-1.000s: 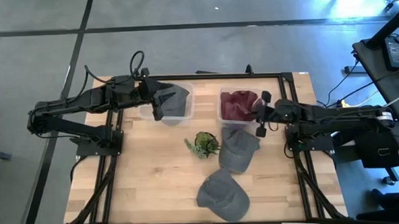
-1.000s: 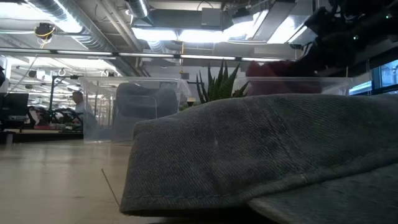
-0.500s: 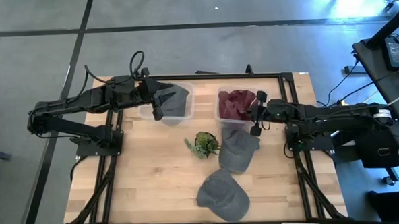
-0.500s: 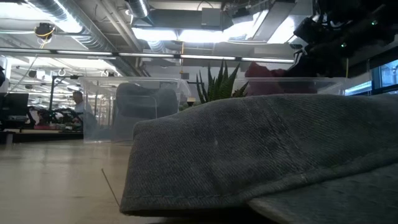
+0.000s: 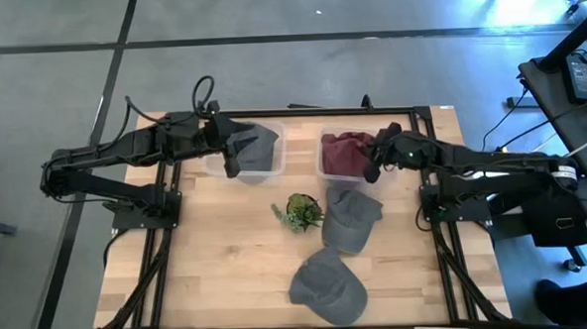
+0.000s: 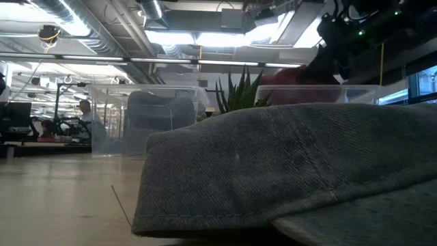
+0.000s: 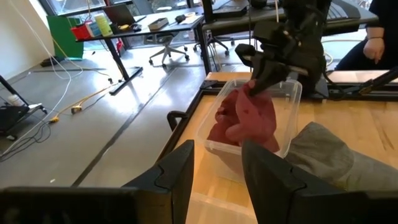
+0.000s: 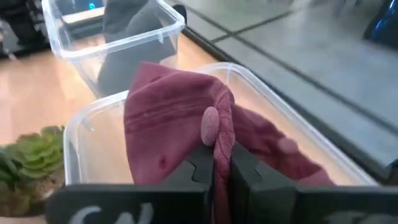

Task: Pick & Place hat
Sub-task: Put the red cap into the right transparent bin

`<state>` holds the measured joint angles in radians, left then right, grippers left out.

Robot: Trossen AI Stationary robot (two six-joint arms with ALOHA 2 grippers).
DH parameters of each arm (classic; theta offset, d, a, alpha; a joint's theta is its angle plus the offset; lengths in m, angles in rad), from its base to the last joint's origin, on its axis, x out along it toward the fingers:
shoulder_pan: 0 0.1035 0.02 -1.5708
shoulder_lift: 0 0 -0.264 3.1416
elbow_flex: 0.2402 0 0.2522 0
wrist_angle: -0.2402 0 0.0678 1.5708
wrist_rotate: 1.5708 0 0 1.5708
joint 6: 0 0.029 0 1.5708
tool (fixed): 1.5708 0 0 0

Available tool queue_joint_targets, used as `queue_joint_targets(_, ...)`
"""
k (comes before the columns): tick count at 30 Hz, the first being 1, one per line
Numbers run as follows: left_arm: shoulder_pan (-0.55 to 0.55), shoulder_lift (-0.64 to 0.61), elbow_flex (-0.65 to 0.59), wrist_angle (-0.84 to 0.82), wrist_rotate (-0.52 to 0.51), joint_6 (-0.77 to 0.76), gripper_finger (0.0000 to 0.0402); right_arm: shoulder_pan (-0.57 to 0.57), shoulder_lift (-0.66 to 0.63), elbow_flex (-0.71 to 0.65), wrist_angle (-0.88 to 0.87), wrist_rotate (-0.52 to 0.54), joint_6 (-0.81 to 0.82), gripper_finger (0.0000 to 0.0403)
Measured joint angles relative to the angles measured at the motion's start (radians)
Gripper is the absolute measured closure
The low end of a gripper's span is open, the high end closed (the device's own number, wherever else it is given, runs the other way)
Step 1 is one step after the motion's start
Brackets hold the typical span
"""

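Note:
A dark red hat [image 8: 168,124] lies in the clear right bin [image 5: 325,168], and my right gripper [image 8: 214,158] is shut on it over that bin [image 5: 375,153]. The left wrist view shows this hat [image 7: 242,118] drooping from that gripper [image 7: 261,78] into the bin. My left gripper [image 7: 217,162] is open and waits at the clear left bin [image 5: 274,165], which holds a grey hat [image 5: 258,144]. Two more grey hats [image 5: 352,219] [image 5: 329,285] lie flat on the table. My right gripper pinches a raised fold of the red hat's crown, right beside its top button [image 8: 210,124], between the two fingers. The fingers come from the table's right, slanting down. The fold stands up in the hold while the hat's lower part [image 7: 236,134] rests in the bin.
A small potted succulent [image 5: 301,212] stands mid-table between the bins and the loose grey hats. The nearest grey hat [image 6: 293,171] fills the low view. Bare wood lies on the table's near left [image 5: 209,267]. A person's hand [image 7: 376,46] shows beyond the table.
My right gripper has moved from beside the right bin's near right corner toward the far edge and the left, rising over the bin. The red hat's crown now stands bunched up at the fingers.

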<state>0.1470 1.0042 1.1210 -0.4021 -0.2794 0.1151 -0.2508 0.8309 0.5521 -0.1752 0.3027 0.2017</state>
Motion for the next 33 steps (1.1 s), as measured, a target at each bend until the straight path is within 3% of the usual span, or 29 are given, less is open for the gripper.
queue_joint_targets(4, 0.0, 0.0, 0.0, -0.015, 0.0, -0.022, 0.0272, -0.056, 0.037, 0.001, -0.01, -0.083, 0.09, 0.039)
queue_joint_targets(11, 0.0, 0.0, 0.0, -0.024, 0.0, -0.024, 0.0268, -0.133, 0.067, 0.001, 0.02, -0.089, 0.142, 0.038)
queue_joint_targets(20, 0.0, 0.0, 0.0, -0.053, 0.0, -0.026, 0.027, -0.2, 0.064, 0.001, 0.024, -0.086, 0.094, 0.0376)
queue_joint_targets(33, 0.0, 0.0, 0.0, -0.08, 0.0, -0.026, 0.0271, -0.231, 0.064, 0.001, 0.03, -0.085, 0.035, 0.0272)
